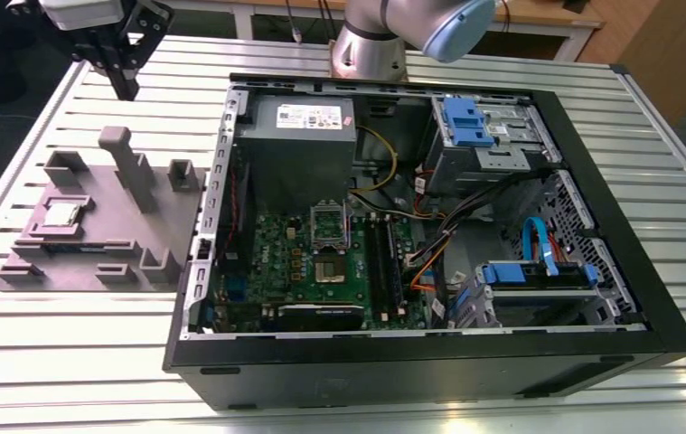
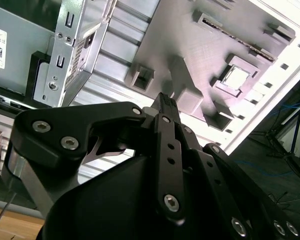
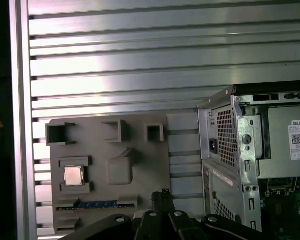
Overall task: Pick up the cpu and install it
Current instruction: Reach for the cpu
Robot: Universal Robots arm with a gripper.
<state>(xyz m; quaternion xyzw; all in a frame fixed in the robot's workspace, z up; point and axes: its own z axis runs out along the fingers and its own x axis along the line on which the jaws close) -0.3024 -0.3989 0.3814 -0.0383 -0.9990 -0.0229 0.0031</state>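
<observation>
Slatted metal counter [image 1: 78,344], open computer case [image 1: 439,380] nearest. Beside it, on the exterior view's left, grey block [image 1: 108,231] with the cpu [image 1: 61,213] lying flat in a recess. Farther back, hand [image 1: 126,89] hovering over the counter, pinched together, well apart from the cpu.

In the exterior view, the open computer case [image 1: 415,371] lies on its side on the desk [image 1: 65,362]. The fixture block [image 1: 119,237] rests on the desk just beside the case, on the exterior view's left. The cpu [image 1: 60,214] sits in a recess on the block, on the side away from the case. Inside the case, the power supply [image 1: 300,136] fills the far left corner, with the motherboard [image 1: 318,271] in front of it. The fingers [image 1: 123,81] hang above the desk behind the block.
</observation>
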